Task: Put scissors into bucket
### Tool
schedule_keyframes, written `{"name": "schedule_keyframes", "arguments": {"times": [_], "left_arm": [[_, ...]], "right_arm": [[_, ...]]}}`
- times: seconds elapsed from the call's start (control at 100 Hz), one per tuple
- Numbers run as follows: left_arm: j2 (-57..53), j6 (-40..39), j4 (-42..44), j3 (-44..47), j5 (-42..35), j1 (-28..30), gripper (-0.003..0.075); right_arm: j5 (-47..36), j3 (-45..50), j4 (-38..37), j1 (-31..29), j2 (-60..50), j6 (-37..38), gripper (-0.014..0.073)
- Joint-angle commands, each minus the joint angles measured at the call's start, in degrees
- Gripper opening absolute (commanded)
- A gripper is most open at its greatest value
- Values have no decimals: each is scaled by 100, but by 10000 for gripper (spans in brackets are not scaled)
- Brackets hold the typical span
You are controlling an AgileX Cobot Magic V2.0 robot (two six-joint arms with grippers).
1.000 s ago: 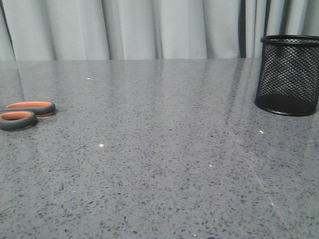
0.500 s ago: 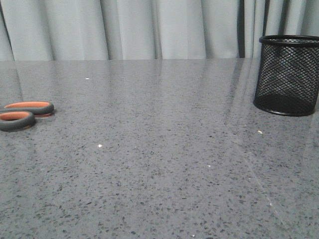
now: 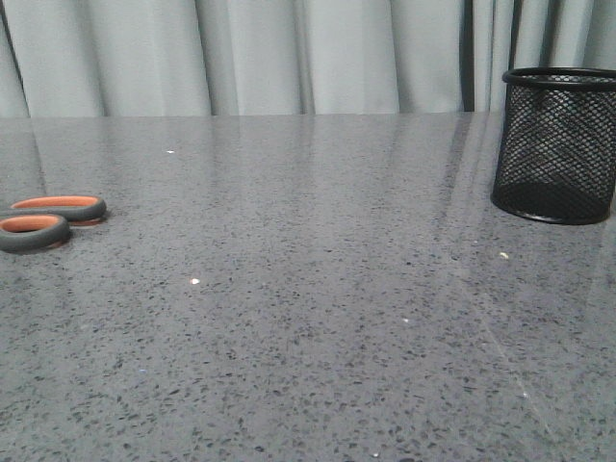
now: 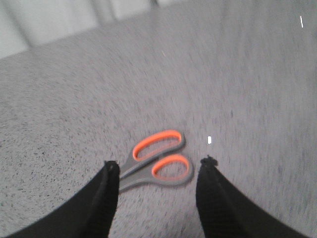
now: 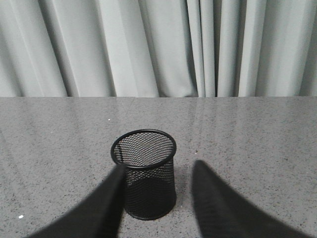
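The scissors (image 3: 43, 221) lie flat at the table's left edge; only their grey, orange-lined handle loops show in the front view. In the left wrist view the scissors (image 4: 158, 161) lie just beyond my open left gripper (image 4: 159, 166), handles between the fingertips, blades hidden behind the left finger (image 4: 106, 188). The black mesh bucket (image 3: 556, 144) stands upright at the far right. In the right wrist view the bucket (image 5: 145, 172) stands in front of my open, empty right gripper (image 5: 157, 168). Neither gripper shows in the front view.
The grey speckled table (image 3: 308, 318) spreads between the scissors and the bucket. Pale curtains (image 3: 289, 53) hang behind the table's far edge. Small white specks (image 3: 195, 281) dot the surface.
Nothing has visibly moved; the front view only jitters by a few pixels.
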Motion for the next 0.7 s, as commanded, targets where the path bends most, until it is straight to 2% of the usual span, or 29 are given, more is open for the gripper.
{"name": "schedule_keyframes", "arguments": {"times": [0.0,0.05,0.14,0.25,0.48,0.62,0.69], "left_arm": [[491,474,394,-558,330,-181,359],[822,622,674,-804,722,-263,356],[1421,926,1086,-1219,1255,-457,356],[2169,1834,1217,-1705,1898,-695,356],[3334,2063,2281,-2369,2486,-925,356],[3745,2063,2171,-2613,2666,-864,356],[3857,2317,2002,-2651,2627,-828,356]], "right_arm": [[-356,-188,13,93,127,-81,451],[-344,-188,30,144,127,-81,480],[-344,-188,36,208,127,-81,478],[-366,-188,98,222,127,-81,478],[-441,-188,200,355,127,-81,478],[-453,-188,200,500,127,-81,478],[-453,-188,200,577,127,-81,478]]}}
